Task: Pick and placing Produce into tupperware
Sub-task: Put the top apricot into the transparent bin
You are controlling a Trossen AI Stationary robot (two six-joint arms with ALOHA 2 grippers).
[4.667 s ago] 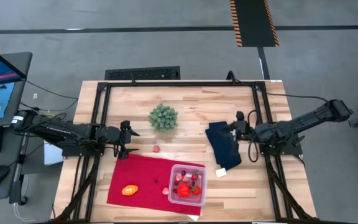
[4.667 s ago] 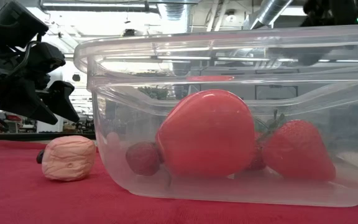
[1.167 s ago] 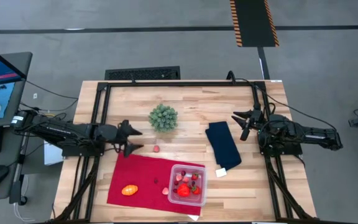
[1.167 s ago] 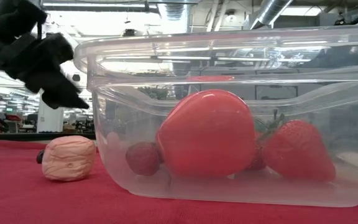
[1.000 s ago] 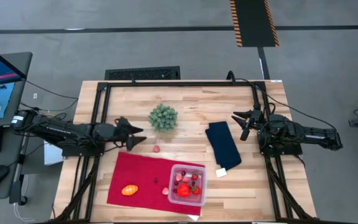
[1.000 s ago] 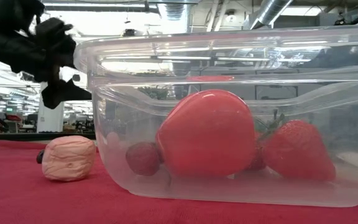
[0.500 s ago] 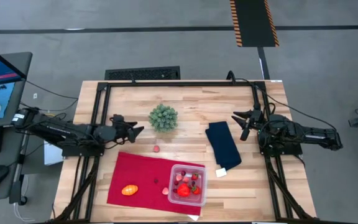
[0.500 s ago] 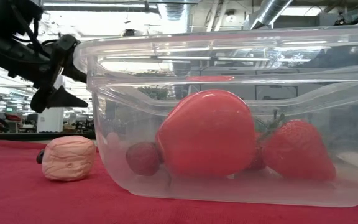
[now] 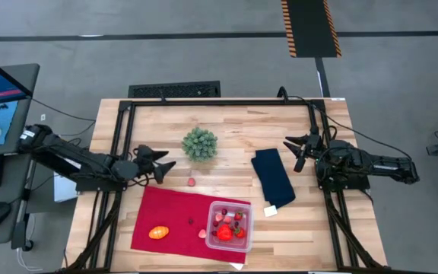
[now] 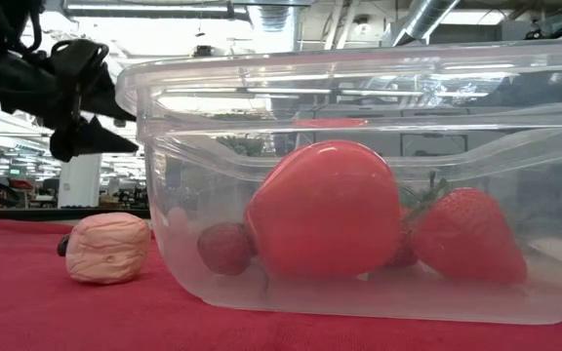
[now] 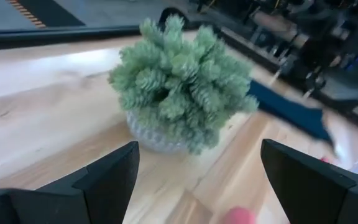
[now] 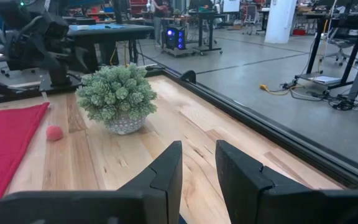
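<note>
Approach step: left gripper (image 9: 160, 167), fingers wide, empty, near small pink piece (image 9: 192, 182) on bare table beside green bush (image 9: 200, 143). Next: descend, straddle piece, carry to tupperware (image 9: 230, 226). Right gripper (image 9: 298, 150) waits, fingers narrow, empty.

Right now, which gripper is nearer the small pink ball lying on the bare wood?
Left. The left gripper, open, is just off the small pink ball, near the red cloth. The right gripper is across the table, beyond the dark blue folded cloth.

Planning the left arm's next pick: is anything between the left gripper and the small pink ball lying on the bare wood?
Nothing visible. The left gripper, open, is beside the pink ball; the green plant sits off to one side.
</note>
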